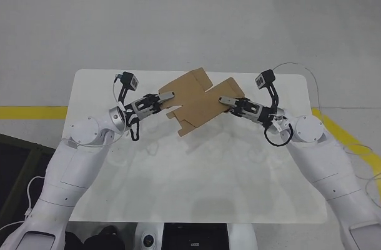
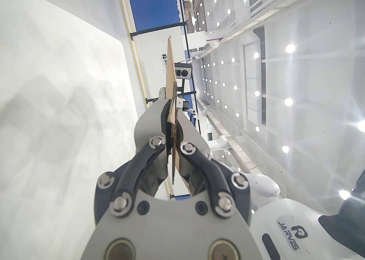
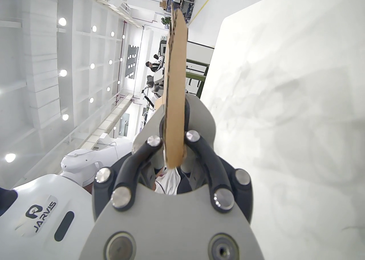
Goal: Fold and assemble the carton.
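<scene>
flat carton [image 1: 197, 103] held over table [image 1: 178, 181] far side, left gripper [image 1: 167, 95] & right gripper [image 1: 222, 100] each clamped on opposite edges; prob best to keep grips firm & push inward evenly so it opens square.

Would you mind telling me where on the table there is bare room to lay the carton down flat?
The near half of the table, on the robot's side of the carton, is bare. Crowded: the far middle, where the left gripper and right gripper clamp the carton's opposite ends.
</scene>
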Motion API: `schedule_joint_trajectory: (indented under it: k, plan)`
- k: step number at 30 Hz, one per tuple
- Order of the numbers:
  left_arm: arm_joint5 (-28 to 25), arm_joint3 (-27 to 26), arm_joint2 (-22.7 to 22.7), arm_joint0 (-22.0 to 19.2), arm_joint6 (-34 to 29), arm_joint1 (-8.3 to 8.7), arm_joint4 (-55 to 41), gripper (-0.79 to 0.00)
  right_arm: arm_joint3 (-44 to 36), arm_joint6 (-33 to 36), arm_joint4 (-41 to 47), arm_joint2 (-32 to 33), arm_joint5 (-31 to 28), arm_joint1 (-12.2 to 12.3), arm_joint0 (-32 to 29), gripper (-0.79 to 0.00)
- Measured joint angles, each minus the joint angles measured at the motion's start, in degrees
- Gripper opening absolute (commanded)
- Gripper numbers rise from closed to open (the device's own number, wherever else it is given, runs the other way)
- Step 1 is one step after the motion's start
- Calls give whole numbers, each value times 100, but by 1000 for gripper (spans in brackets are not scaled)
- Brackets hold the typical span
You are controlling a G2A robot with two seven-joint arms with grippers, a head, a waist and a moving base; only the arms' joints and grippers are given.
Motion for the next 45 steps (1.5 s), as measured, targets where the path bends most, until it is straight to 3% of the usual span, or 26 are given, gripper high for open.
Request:
schedule_joint_trajectory:
  k: [4, 11, 13, 23, 40, 45]
  plan:
    - [-44, 90, -104, -25, -190, 31, 219, -785, 144, 338, -198, 182, -293, 40, 40, 0]
    - [-238, 183, -370, -18, -871, 94, 92, -785, 602, 1874, -356, 212, -1162, 72, 410, 0]
    - [-269, 198, -423, -8, -1014, 110, 80, -785, 575, 2078, -369, 106, -1177, 66, 546, 0]
    - [-566, 86, -528, 153, -2021, 185, -7, -785, 530, 2173, -298, -747, -992, 190, 1119, 0]
    - [-612, 81, -455, 187, -2037, 189, -41, -785, 288, 1939, 468, -2020, -1227, 502, 1435, 0]
    - [-586, 87, -446, 182, -2050, 189, -63, -785, 270, 1926, 484, -2103, -1241, 526, 1472, -145]
